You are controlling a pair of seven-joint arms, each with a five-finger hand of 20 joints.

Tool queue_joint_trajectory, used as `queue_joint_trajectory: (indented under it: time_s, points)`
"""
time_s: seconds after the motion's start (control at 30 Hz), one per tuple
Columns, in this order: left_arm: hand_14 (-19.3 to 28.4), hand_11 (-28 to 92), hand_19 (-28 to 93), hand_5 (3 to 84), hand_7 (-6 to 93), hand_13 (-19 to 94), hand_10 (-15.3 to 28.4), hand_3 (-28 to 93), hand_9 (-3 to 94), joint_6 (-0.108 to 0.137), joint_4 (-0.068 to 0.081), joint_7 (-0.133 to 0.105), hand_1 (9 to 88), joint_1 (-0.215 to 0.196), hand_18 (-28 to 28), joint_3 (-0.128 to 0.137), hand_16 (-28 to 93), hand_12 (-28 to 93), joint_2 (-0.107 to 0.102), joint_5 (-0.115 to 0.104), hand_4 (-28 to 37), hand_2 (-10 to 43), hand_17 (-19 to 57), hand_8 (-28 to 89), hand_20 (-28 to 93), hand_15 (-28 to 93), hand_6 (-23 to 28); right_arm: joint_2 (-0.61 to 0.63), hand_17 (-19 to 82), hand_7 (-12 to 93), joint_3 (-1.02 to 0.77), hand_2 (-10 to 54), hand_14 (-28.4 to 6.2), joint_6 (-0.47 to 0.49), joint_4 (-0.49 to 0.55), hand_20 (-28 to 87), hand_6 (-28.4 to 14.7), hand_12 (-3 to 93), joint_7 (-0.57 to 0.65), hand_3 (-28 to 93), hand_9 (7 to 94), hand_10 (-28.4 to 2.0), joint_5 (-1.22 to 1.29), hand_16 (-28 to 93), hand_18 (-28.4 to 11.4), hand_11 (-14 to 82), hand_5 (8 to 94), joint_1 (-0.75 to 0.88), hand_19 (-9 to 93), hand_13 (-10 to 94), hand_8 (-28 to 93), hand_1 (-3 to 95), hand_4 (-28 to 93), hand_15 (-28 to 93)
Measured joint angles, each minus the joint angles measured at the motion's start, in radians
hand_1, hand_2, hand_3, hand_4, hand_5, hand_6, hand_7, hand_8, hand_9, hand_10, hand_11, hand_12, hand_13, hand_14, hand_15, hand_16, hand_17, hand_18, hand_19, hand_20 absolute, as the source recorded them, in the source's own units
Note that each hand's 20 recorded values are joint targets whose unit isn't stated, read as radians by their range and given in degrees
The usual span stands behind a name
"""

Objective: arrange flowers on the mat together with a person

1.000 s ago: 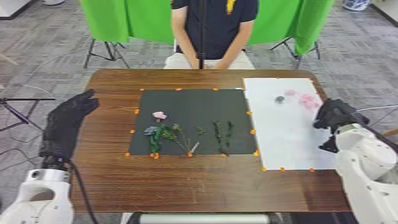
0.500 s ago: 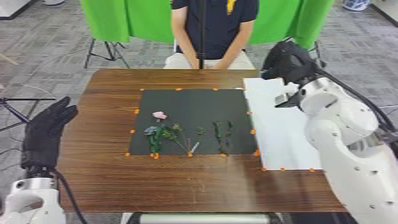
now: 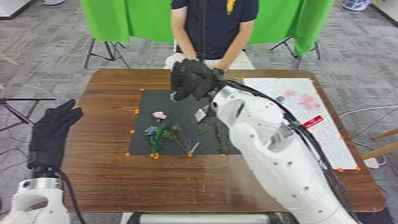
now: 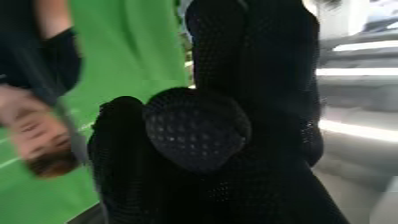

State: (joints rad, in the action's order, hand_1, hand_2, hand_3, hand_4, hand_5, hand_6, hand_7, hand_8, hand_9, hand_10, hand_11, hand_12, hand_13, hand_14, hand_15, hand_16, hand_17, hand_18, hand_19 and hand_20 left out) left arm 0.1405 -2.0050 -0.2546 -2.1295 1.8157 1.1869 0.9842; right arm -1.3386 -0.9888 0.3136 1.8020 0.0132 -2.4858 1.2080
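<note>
"So, the head view: what's out on the brown counter (image 3: 124, 185)?"

"A black mat (image 3: 182, 106), and everything sits around that. On it, towards its left side, there's a pink flower (image 3: 160, 115), and a blue-grey flower (image 3: 150, 131) a bit closer to the robot."

"And the greenery?"

"Green stems (image 3: 155, 144) on the mat's near left part, with a leafy sprig (image 3: 174, 135) just beside them and a thin white stick (image 3: 195, 147) by the mat's near edge. More stems (image 3: 221, 137) lie on the mat's right part, partly behind the arm."

"What about beyond it?"

"Right of the mat, a white sheet (image 3: 324, 142) with pale pink blooms (image 3: 309, 102) on its far half."

"Robot hands?"

"The left robot hand (image 3: 53, 131) is out to the left of the mat, well apart from it, fingers straight and easy. The right robot hand (image 3: 193, 80) is up over the mat's far edge; clamped on something or not, I can't tell."

"Does the right wrist view help?"

"There's the black glove of the right robot hand (image 4: 258, 65) up close, green curtain (image 4: 129, 55) behind. Its grip? Still can't say from here."
</note>
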Motion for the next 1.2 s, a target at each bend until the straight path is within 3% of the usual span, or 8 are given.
queue_joint_trajectory:
  time_s: [0.2,0.43,0.8,1.2]
  points:
    - [16.1,17,3,45.4,13.0,33,13.8,64,43.8,-0.004,0.012,0.002,18.4,0.020,10.0,-0.014,5,14,-0.002,0.000,-28.3,5.9,2.5,-5,13,9,4.4,-0.044,74,17,0.049,-9.5,0.5,0.000,-0.090,43,3.1,22.0,-0.085,-28,93.7,-7.6,-0.097,16,-9.4,33.0,86.0,-0.010,93,94,5,92.5,39,63]
    - [16.2,17,3,45.3,13.0,32,13.7,64,43.7,-0.014,0.023,0.012,18.6,0.048,10.0,-0.030,5,14,-0.003,0.001,-28.3,5.5,2.5,-5,13,9,4.3,-0.062,74,17,0.080,-9.5,0.5,0.000,-0.155,45,3.9,21.9,-0.088,-28,93.7,-7.6,-0.179,16,-9.7,33.3,85.0,-0.013,93,94,4,91.2,40,63]
    - [16.1,17,3,45.2,12.8,32,13.7,64,43.7,-0.023,0.011,0.012,19.4,0.032,10.1,-0.029,5,14,-0.002,0.001,-28.3,4.7,2.4,-5,13,9,4.3,-0.069,73,17,0.085,-9.5,0.4,0.015,-0.180,45,4.1,21.4,-0.091,-28,93.7,-7.9,-0.227,17,-9.7,33.6,83.5,0.021,93,94,3,89.1,40,62]
    - [16.1,17,3,45.0,12.7,32,13.6,64,43.6,-0.024,0.010,0.012,20.1,0.025,10.1,-0.026,5,14,0.003,0.002,-28.2,3.6,2.3,-5,13,9,4.4,-0.086,73,17,0.072,-9.5,0.3,0.014,-0.226,45,4.3,21.0,-0.121,-28,93.7,-8.1,-0.288,17,-9.7,33.4,80.8,0.041,93,94,1,86.7,39,62]
